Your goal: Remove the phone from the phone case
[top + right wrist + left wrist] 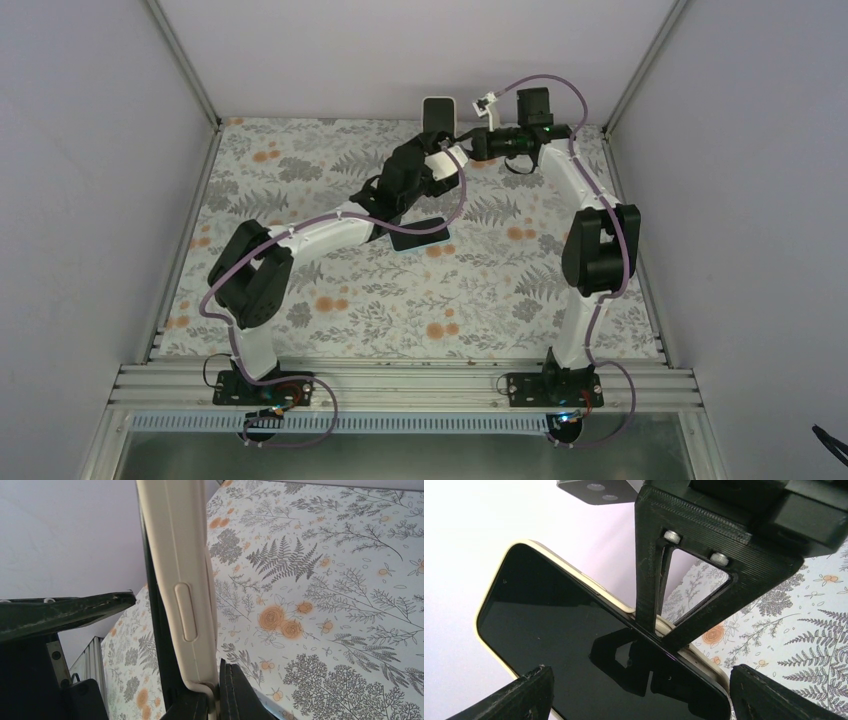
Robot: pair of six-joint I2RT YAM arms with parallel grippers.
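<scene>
Cream phone case (180, 555) (phone (559, 620) dark)

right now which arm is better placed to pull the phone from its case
Probably left: the left hand is open, facing the black-screened phone; the right hand is shut on the edge of the cream phone case.

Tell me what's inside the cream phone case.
The phone, dark screen showing, sits inside the cream case, which the right hand pinches at one edge. The phone's back is covered by the case.
</scene>
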